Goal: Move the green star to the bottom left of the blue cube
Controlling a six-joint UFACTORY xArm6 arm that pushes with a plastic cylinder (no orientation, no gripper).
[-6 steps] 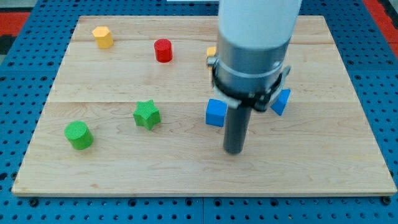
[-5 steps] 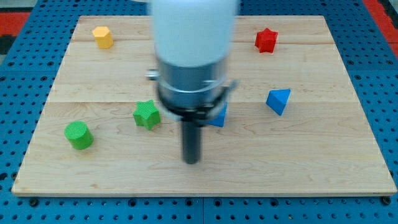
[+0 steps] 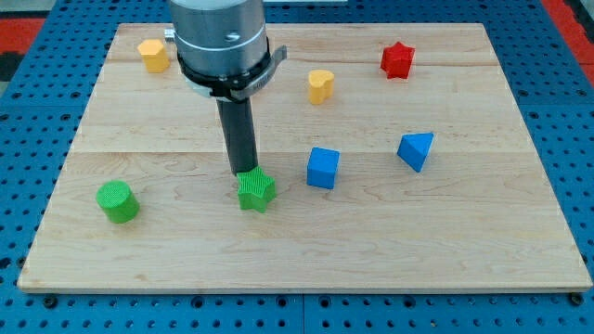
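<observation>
My tip is down on the wooden board, touching the upper edge of the green star, which lies just to the view's left and slightly below the blue cube. The star and cube are near each other but not touching. There are no jaws to spread or close here (the arm ends in a plain dark rod), and the rod stands upright, pressed against the star's top side. Toward the view's right of the cube sits a blue wedge-like block, well apart from it. A green cylinder rests near the board's lower left, well away from the star. Along the view's top, a yellow hexagonal block sits at the left, partly beside the arm's body, a yellow rounded block lies above the cube, and a red star sits toward the upper right.
</observation>
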